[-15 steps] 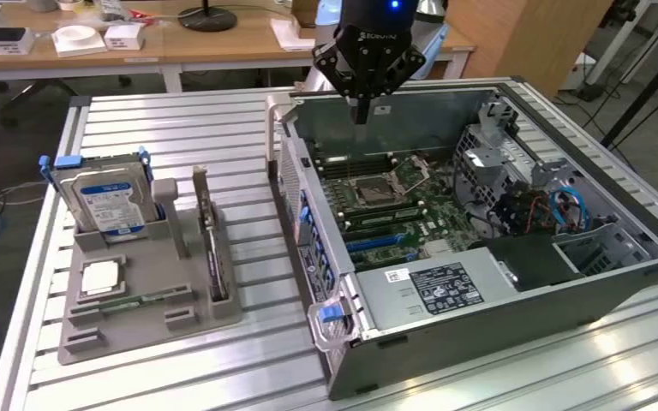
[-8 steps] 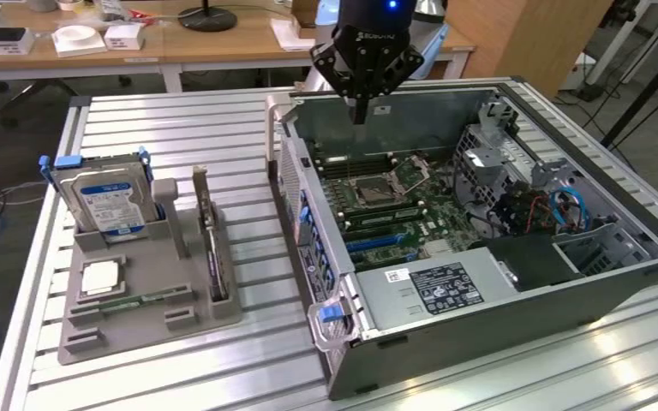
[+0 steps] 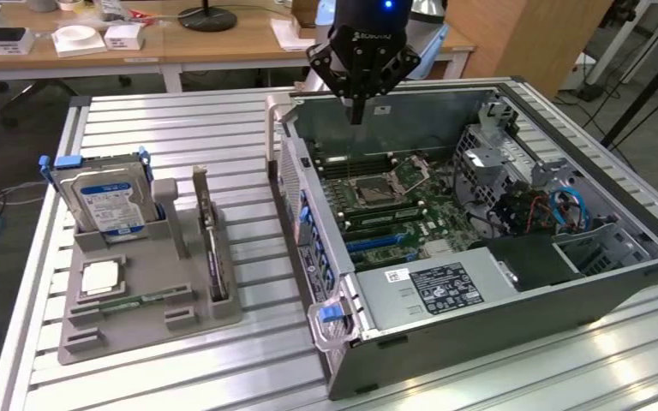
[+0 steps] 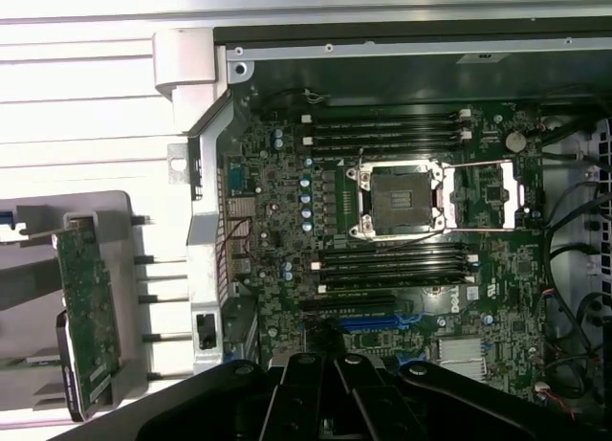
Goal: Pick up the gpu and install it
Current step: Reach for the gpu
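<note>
Gripper (image 3: 358, 116) pinched closed on nothing, poised above case (image 3: 512, 317) far wall at twelve o'clock in exterior view; gpu (image 3: 210, 248) on edge in grey holder (image 3: 134, 321) at nine o'clock of case, well apart.

Slatted metal table (image 3: 169, 120) bears grey tray (image 3: 86, 342) (loaded) and computer case (image 3: 512, 334).

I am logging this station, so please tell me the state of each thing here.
gpu: standing on edge in the gray holder, not picked up.
hard drive: upright in the same holder.
computer case: lying on its side, open on top.
CPU socket: latch raised, empty.
gripper: above the case, holding nothing.
</note>
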You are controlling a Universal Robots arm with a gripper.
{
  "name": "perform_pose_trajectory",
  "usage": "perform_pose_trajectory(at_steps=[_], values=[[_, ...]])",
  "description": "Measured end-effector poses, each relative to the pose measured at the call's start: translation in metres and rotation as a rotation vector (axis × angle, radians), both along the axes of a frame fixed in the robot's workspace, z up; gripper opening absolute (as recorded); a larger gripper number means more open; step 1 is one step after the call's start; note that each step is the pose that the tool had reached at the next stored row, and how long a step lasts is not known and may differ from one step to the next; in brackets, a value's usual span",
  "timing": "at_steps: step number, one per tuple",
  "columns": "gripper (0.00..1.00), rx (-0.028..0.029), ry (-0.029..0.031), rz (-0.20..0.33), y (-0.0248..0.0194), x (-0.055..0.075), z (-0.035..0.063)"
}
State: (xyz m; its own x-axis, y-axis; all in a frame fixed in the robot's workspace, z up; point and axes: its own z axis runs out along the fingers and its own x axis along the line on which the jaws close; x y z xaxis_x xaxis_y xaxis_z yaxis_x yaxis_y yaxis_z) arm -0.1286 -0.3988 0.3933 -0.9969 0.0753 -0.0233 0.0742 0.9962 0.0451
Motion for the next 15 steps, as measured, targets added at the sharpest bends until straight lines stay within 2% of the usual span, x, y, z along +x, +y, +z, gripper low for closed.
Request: perform_pose_trajectory(at_steps=[15], values=[[0.11,0.0001,0.0000,0.000,0.0000,-0.014,0.0000]])
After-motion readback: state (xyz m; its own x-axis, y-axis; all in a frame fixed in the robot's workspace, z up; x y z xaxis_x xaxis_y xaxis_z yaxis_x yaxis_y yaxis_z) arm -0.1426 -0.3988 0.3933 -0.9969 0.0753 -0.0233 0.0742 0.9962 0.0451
